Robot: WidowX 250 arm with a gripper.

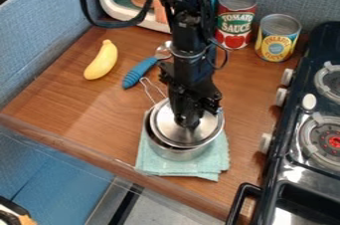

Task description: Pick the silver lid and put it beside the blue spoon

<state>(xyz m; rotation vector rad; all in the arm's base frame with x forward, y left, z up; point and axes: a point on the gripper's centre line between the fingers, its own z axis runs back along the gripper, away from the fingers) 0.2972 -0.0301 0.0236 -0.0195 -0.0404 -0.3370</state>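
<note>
On the counter (86, 114): lid (167, 130) atop pot (178, 155)

Lid: silver, round. Pot: on cloth (211, 163). Pincer (188, 122): over lid's middle; apart or together, cannot tell. Spoon (137, 73): blue-handled, far and left of pot. Banana (102, 61): yellow, left of spoon.

Offers passage over tabletop (86, 114) between banana (102, 60) and pot (179, 153). Narrows between pot and stove (287, 129). Meets blue spoon (138, 72) beyond pot, red can (235, 19) and yellow can (277, 37) farther back.
</note>
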